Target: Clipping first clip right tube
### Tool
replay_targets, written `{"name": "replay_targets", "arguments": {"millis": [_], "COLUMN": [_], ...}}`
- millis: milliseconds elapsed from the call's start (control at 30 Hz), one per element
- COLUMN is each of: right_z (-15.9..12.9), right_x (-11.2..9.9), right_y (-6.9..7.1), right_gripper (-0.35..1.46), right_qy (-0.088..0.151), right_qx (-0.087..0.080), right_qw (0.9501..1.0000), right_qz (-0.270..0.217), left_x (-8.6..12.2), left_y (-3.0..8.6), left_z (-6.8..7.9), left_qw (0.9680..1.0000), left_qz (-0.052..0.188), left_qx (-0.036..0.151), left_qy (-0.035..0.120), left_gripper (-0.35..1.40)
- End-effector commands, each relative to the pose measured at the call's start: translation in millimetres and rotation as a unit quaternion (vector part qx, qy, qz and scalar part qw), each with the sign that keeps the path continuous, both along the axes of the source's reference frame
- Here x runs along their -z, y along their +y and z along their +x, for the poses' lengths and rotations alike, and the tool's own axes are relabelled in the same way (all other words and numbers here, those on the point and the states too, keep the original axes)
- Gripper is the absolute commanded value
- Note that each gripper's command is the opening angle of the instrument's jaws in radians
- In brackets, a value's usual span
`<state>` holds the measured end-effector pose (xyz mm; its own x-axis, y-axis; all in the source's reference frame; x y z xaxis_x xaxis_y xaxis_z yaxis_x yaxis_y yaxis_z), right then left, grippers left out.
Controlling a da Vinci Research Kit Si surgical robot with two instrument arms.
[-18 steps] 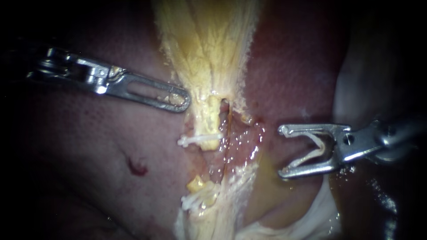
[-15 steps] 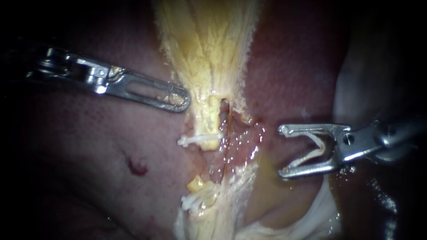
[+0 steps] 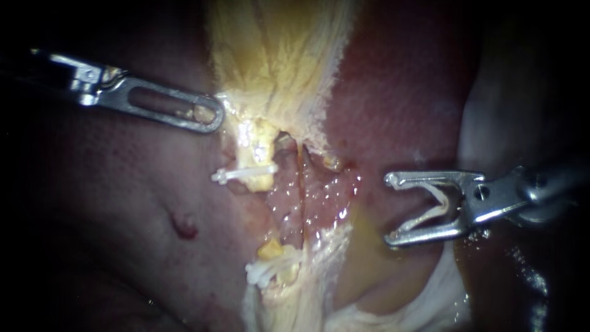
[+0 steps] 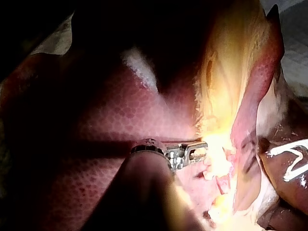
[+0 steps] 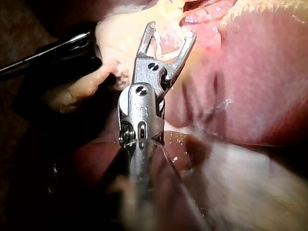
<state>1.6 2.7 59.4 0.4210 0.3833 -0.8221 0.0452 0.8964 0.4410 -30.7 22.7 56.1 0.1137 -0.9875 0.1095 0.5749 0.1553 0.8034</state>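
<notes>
Our left instrument point(image 3: 212, 117), a slender steel shaft ending in a slotted pincer, comes in from 10 o'clock in the endoscope view. Its two jaws lie together, clamped on the edge of the pale yellow stringy tissue point(image 3: 276, 61) that fans down from 12 o'clock over the dark red liver point(image 3: 123, 203). The left wrist view agrees: there the pincer is closed into the brightly lit yellow tissue.

At 5 o'clock from that pincer, close by, we see a short yellow tube end point(image 3: 258, 154) with a crosswise white clip point(image 3: 243, 175) on it. Toward 6 o'clock a bunch of white clips point(image 3: 270, 270) sits on another yellow tube end.

The right tube point(image 3: 301, 190) is a thin reddish-brown strand near the centre. It runs from 12 towards 6 o'clock just to the 3 o'clock side of the clipped yellow end, over wet, glistening pink tissue.

Our right instrument point(image 3: 390, 209) enters from 3 o'clock. Its pincer is spread wide and faces 9 o'clock. It carries a V-shaped white clip point(image 3: 424, 218), with one leg lying along each jaw, so both jaws bear on it. This pincer is well apart from the right tube, on its 3 o'clock side. In the right wrist view the right instrument point(image 5: 172, 30) shows the same wide pincer with the loaded clip, and pale yellow tissue lies just ahead of it.
</notes>
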Motion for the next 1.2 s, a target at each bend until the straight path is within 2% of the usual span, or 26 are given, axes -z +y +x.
{"name": "replay_targets", "arguments": {"millis": [33,400,533,967,1200], "right_z": [0.0,1.4,2.5,6.5,8.0], "right_x": [0.0,-0.6,-1.5,-8.1,-11.0], "right_y": [0.0,-0.3,-0.5,-3.6,-4.4], "right_gripper": [0.49,0.49,0.49,0.49,0.49], "right_qy": [0.000,-0.001,0.010,0.009,0.010], "right_qx": [0.000,-0.002,0.018,0.029,0.039], "right_qw": [1.0000,1.0000,0.9997,0.9978,0.9963], "right_qz": [0.000,-0.001,0.015,0.060,0.076], "left_x": [0.0,0.0,0.0,0.1,0.2], "left_y": [0.0,0.0,-0.1,-0.1,-0.2], "left_z": [0.0,0.0,0.1,0.1,0.1], "left_qw": [1.0000,1.0000,1.0000,1.0000,1.0000], "left_qz": [0.000,0.000,0.000,0.000,0.000], "left_qx": [0.000,0.000,0.000,0.000,0.000], "left_qy": [-0.001,-0.001,-0.001,-0.001,-0.001], "left_gripper": [-0.35,-0.35,-0.35,-0.35,-0.35]}}
